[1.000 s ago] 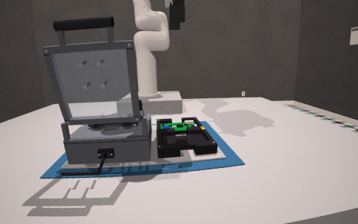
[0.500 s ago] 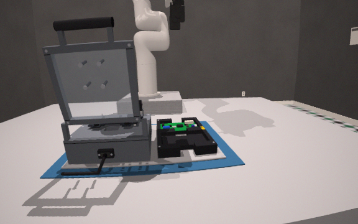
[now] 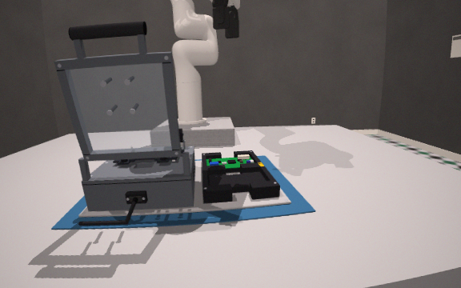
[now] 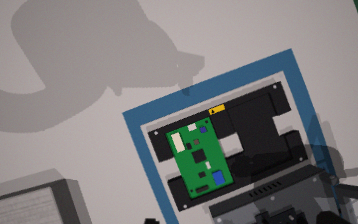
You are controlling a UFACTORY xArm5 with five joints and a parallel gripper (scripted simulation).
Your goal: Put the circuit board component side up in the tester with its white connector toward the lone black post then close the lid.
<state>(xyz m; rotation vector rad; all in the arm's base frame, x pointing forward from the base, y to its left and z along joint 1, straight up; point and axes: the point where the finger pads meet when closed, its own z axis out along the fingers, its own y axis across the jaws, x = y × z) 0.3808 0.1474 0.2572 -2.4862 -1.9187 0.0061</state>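
Observation:
The green circuit board [image 3: 230, 162] [image 4: 200, 162] lies component side up at the far end of the black tray [image 3: 234, 188] [image 4: 260, 125]. Its white connector [image 4: 178, 143] sits near one short end. The grey tester [image 3: 138, 188] [image 4: 280, 200] stands to the left of the tray. Its lid [image 3: 114, 60] is raised almost upright, with a black handle [image 3: 106, 30] on top. My gripper [image 3: 227, 30] is open and empty. It hangs high above the table, behind the tray. Its fingertips show at the bottom edge of the wrist view. Posts show on the tester, but they are too small to make out how many there are or just where they stand. Its pins are too small to make out.
Tester and tray rest on a white pad inside a blue mat [image 3: 294, 200] [image 4: 140, 150]. The arm's grey pedestal [image 3: 214, 132] [image 4: 25, 200] stands behind them. A black cable [image 3: 106, 221] runs from the tester's front. A checkered strip [image 3: 434, 156] lines the right table edge.

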